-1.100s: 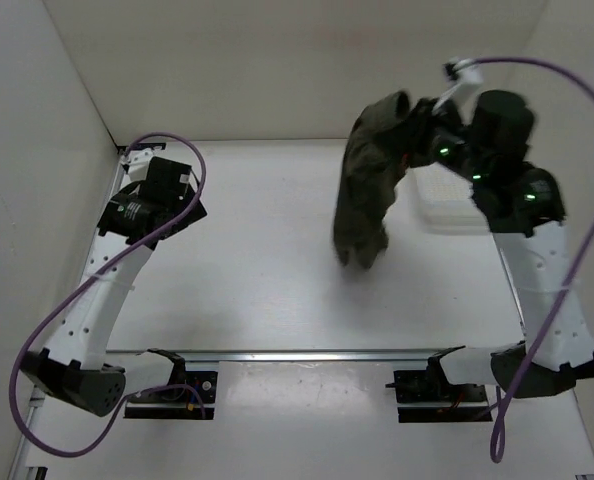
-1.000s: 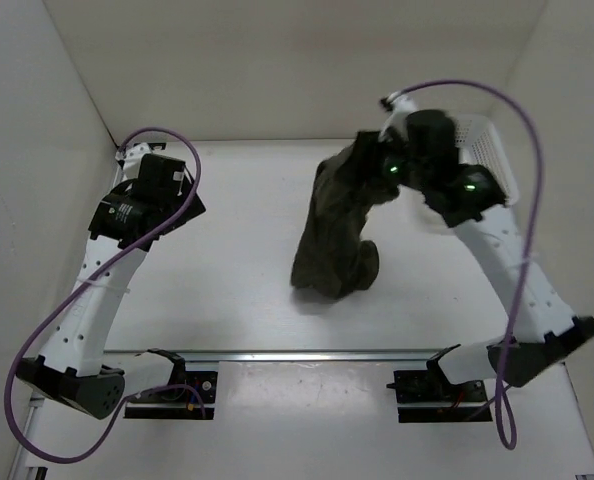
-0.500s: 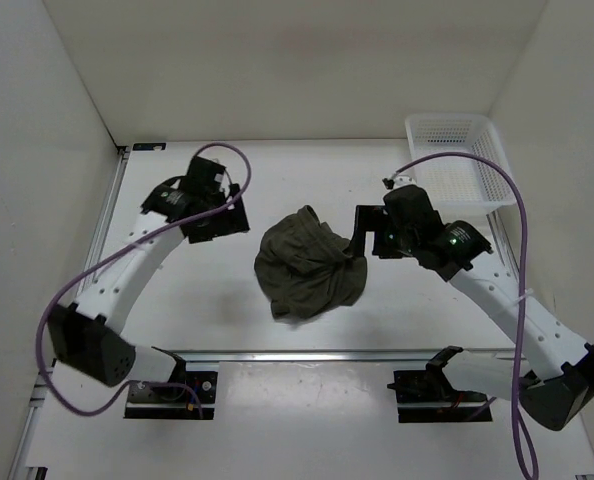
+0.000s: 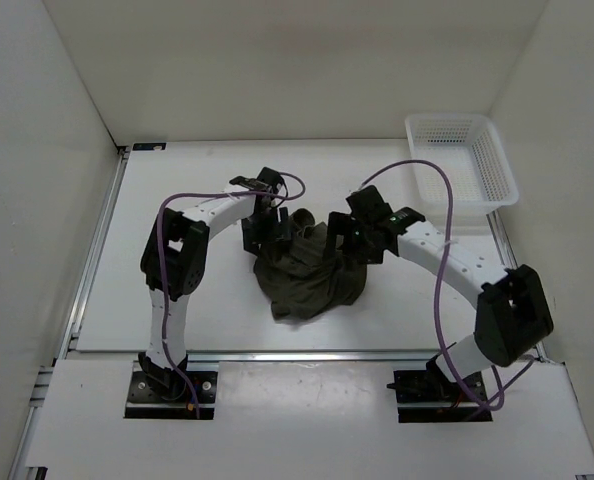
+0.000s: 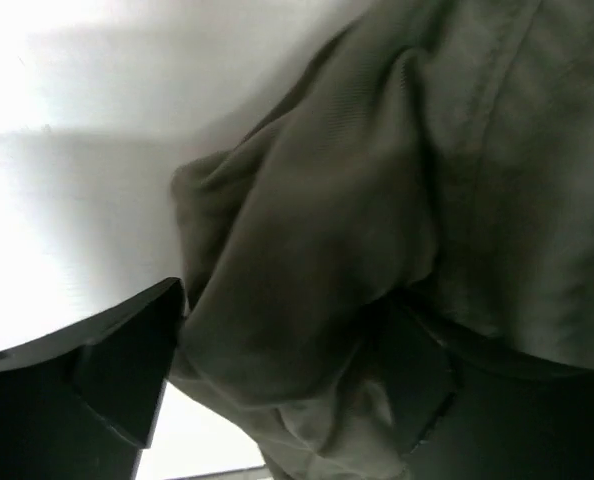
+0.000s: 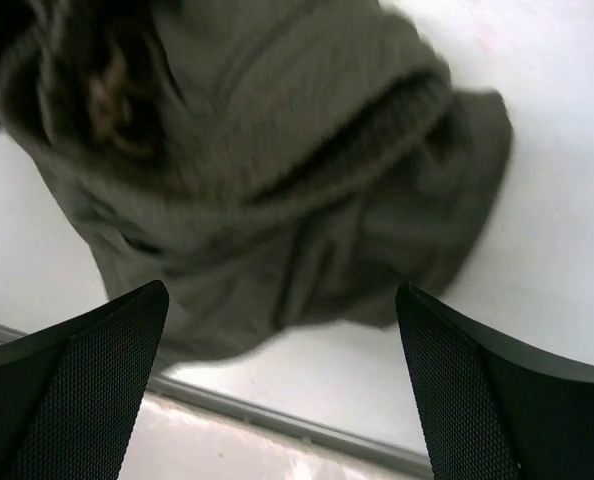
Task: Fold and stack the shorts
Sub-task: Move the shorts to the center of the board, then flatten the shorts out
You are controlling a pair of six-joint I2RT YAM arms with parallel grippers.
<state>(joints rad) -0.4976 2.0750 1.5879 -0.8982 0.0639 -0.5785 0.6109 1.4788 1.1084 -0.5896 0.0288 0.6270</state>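
Observation:
The dark olive shorts (image 4: 307,280) lie in a crumpled heap in the middle of the white table. My left gripper (image 4: 269,235) is pressed into the heap's far left side. In the left wrist view a thick fold of the shorts (image 5: 377,180) fills the gap of that gripper (image 5: 287,330) and touches both black fingers. My right gripper (image 4: 349,243) hovers at the heap's far right edge. Seen from the right wrist, its jaws (image 6: 280,295) stand wide apart above the shorts (image 6: 257,150), with nothing between them.
A white mesh basket (image 4: 457,160) stands in the far right corner, with nothing in it. A metal rail (image 4: 307,353) runs along the table's near edge. White walls close in the left, back and right sides.
The right gripper carried the hanging shorts to the table's middle, let them go in a heap and stays beside them. The left arm swung in from the left and is closing on a fold.

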